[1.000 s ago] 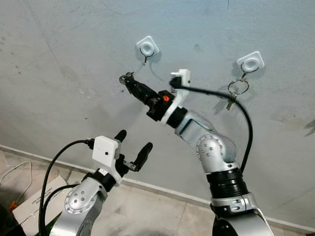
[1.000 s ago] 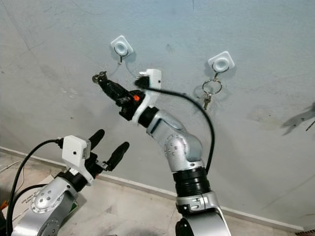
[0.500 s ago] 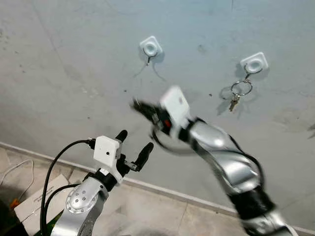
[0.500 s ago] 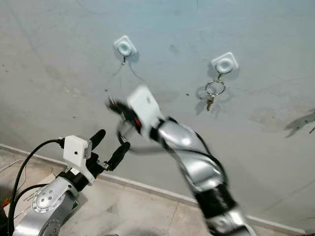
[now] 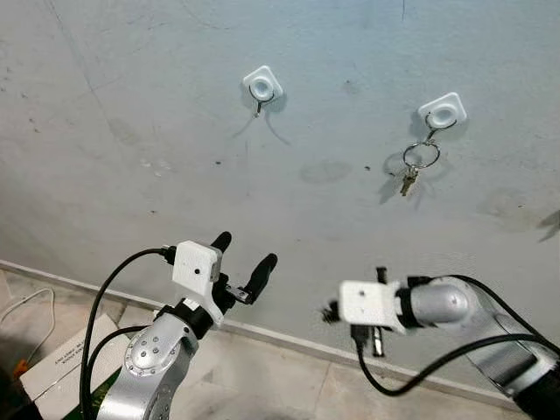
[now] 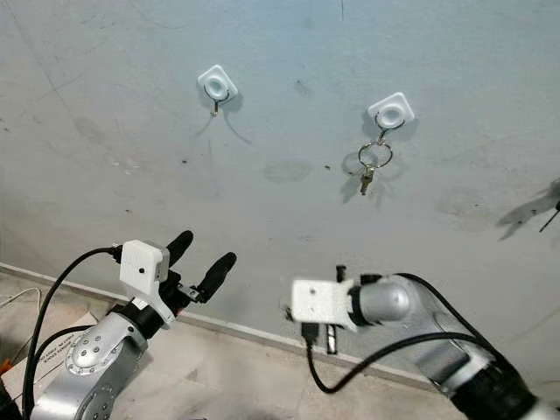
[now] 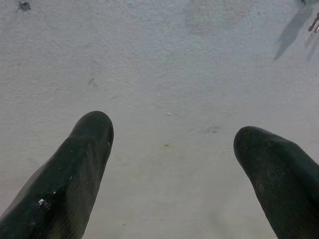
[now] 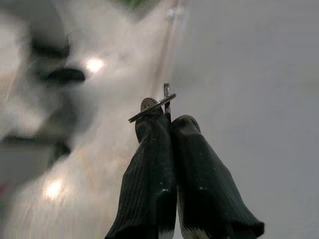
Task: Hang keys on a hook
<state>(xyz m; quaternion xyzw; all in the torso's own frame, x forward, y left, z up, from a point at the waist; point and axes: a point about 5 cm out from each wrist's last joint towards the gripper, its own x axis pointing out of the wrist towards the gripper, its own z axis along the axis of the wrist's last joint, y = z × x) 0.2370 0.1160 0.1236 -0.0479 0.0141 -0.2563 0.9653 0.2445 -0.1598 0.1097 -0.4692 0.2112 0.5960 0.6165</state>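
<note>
One silver key set point(image 5: 411, 166) is already hung on the right white square wall hook point(image 5: 444, 110); the left white hook point(image 5: 262, 85) is bare; a small metal key point(image 8: 152, 105) is pinched in the right gripper point(image 8: 172, 122), low and near; the left gripper point(image 5: 241, 253) is spread, empty.

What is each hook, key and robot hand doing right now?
left hook: bare, nothing hanging on it.
right hook: holding a ring of keys.
hung keys: dangling against the wall.
left gripper: open, holding nothing.
right gripper: shut on a key.
held key: pinched at the fingertips, down low.

R wrist view bg blurred; key point(image 8: 155, 105) plainly visible at fingertips point(image 8: 149, 169).
</note>
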